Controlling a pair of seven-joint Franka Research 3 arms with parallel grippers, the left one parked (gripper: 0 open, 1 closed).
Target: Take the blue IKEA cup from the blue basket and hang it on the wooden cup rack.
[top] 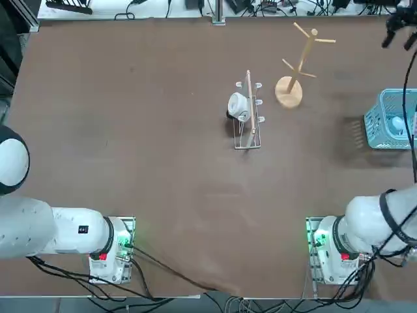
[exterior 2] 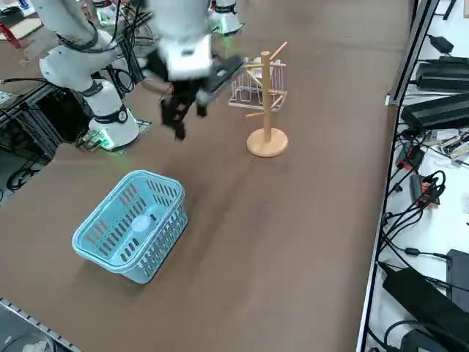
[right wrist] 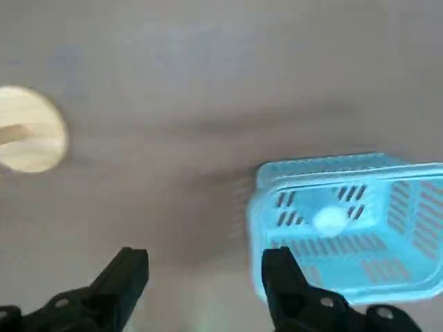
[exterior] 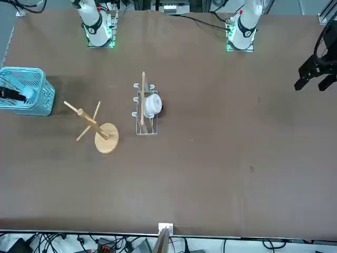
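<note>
Firstly, one blue cup [exterior 2: 141,223], small and pale, lying inside the blue basket [exterior 2: 117,258]. The basket is rectangular, slotted, standing on the table at the right edge of the top view, lower left of the right side view.

One right gripper [exterior 2: 190,119], black, raised above the table, upper left of the right side view; fingers spread wide, nothing between them.

One wooden cup rack [top: 288,92], upright pole on a round base, angled pegs bare; upper right of the top view.

One wire rack [top: 247,147] with a wooden bar, near it, upper centre; a white cup [top: 238,106] with dark trim on it.

One tabletop [top: 163,130], plain brown, with faint smudges and a soft shadow beside the basket.

Room: a white side surface [exterior 2: 448,213] along the right of the right side view, bearing black cables and a black box [exterior 2: 438,115].
</note>
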